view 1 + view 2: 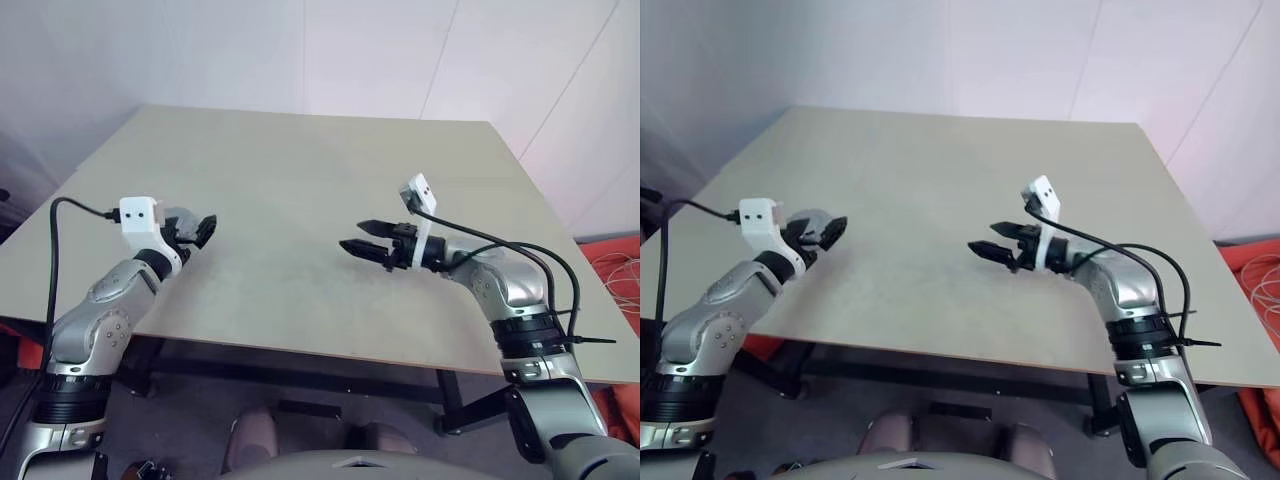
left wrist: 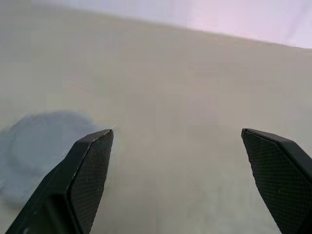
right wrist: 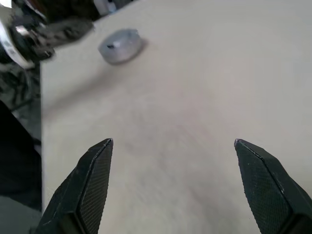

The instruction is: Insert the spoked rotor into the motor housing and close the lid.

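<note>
1. Where the right wrist view looks across the table (image 1: 300, 200), a short round silver-grey metal body, the motor housing (image 3: 121, 46), sits on the pale surface; its top looks closed and smooth with a small dark mark, and the blur hides any finer detail.
2. In that same view the housing lies just beside the left gripper's blurred black fingers, apart from them as far as can be told.
3. Seen from the head, the left gripper (image 1: 203, 231) hovers at about nine o'clock on the table, near the left edge, pointing toward the table's middle.
4. Its two black fingers (image 2: 85, 175) stand spread wide in the left wrist view, with bare tabletop between them; it holds nothing.
5. A faint bluish round patch lies on the surface just beside the left finger in that wrist view; what it is cannot be told.
6. At about four o'clock from the table's centre, the right gripper (image 1: 366, 238) points toward nine o'clock.
7. Its fingers (image 3: 90, 187) are also spread fully apart over bare table, empty and touching nothing.
</note>
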You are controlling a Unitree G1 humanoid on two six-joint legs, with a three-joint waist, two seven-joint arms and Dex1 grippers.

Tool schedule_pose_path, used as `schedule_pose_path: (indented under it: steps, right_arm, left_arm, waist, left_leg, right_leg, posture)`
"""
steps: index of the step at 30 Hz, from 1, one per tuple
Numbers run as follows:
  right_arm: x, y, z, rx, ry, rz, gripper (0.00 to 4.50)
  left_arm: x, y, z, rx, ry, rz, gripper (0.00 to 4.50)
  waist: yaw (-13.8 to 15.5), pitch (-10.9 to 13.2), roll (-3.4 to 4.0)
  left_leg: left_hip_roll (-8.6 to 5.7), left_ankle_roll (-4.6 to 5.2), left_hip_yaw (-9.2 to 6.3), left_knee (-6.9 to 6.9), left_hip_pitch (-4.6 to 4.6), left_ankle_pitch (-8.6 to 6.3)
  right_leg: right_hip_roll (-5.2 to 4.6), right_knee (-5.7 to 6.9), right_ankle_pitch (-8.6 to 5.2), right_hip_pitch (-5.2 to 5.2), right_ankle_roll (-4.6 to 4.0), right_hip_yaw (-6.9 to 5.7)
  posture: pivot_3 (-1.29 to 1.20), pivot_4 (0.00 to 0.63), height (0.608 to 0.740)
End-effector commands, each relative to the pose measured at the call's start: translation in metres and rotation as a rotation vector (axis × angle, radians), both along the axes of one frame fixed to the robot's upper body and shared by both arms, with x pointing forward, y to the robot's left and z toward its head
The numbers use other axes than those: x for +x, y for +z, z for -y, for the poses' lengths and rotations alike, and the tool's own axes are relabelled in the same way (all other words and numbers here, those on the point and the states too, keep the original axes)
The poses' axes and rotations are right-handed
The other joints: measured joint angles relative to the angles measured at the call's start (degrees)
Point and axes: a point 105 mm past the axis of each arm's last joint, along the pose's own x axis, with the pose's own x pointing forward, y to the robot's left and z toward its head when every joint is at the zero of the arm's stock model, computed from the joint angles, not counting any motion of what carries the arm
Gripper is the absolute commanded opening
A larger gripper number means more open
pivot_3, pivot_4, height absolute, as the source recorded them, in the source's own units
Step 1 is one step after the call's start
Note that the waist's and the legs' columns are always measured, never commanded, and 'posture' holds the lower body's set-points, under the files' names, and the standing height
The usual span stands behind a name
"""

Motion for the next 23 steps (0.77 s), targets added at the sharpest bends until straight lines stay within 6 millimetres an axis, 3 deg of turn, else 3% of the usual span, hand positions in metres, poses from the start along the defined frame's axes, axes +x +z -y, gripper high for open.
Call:
schedule_pose_path:
  steps: [1, 6, 15, 23]
  right_arm:
    - [0.0, 0.002, 0.007, -0.034, 0.013, 0.078, 4.5]
    - [-0.006, -0.007, 0.01, -0.047, 0.03, 0.137, 4.5]
    - [-0.004, -0.006, 0.006, -0.013, 0.034, 0.165, 4.5]
    - [0.003, -0.005, 0.005, 0.012, 0.024, 0.175, 4.5]
  left_arm:
    - [-0.001, 0.0, 0.006, 0.182, -0.151, 0.055, 4.47]
    - [-0.006, -0.016, 0.014, 0.232, -0.28, 0.061, 4.47]
    - [0.004, -0.008, 0.016, 0.319, -0.328, 0.179, 4.47]
    - [0.006, -0.015, 0.018, 0.334, -0.35, 0.165, 4.47]
  waist:
    - [-0.6, 0.0, 0.02]
    - [-1.4, 0.0, 0.07]
    - [-1.5, 0.0, 0.1]
    - [-1.5, 0.0, 0.12]
  left_leg:
    - [0.04, 0.0, 0.0, -0.02, 0.02, 0.0]
    - [0.02, 0.08, 0.02, -0.03, -0.01, -0.05]
    - [0.04, 0.31, 0.07, -0.01, 0.16, -0.17]
    - [0.04, 0.32, 0.09, -0.01, 0.18, -0.18]
  right_leg:
    - [0.04, 0.02, 0.0, -0.02, -0.02, 0.0]
    - [0.04, 0.01, 0.01, -0.03, -0.14, 0.02]
    - [0.03, 0.04, 0.02, 0.07, -0.29, 0.03]
    - [0.03, 0.06, 0.22, 0.07, -0.64, 0.03]
  posture:
    - [0.0, 0.0, 0.74]
    - [0.0, 0.0, 0.74]
    - [0.0, 0.0, 0.74]
    - [0.0, 0.0, 0.74]
